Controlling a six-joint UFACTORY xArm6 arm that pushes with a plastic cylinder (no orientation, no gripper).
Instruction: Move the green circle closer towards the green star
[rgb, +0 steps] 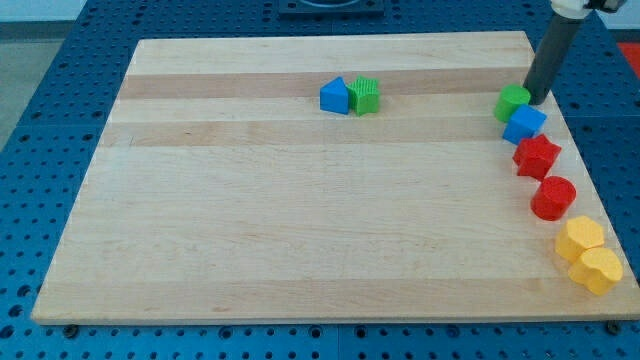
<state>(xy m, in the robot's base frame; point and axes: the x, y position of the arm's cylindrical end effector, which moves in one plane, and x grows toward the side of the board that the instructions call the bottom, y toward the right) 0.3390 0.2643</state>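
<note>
The green circle sits at the view's right edge of the board, at the top of a curved row of blocks, touching or just beside the blue block below it. My tip is down on the circle's right side, touching it or very nearly so — there is no gripper here, only a bare rod, so nothing is held and nothing can be. The green star lies well apart toward the view's left, close to the top edge, pressed against the blue triangle. I judge the circle to be a small, light, rigid piece that should slide easily on the smooth wood; being round, it will likely roll off the rod unless the push goes through its centre. The place to bear on it is its right face, opposite the star, which is where my tip stands. A round block has no long axis and points no way in particular — the push line matters, and that runs toward the view's left, almost level.
</note>
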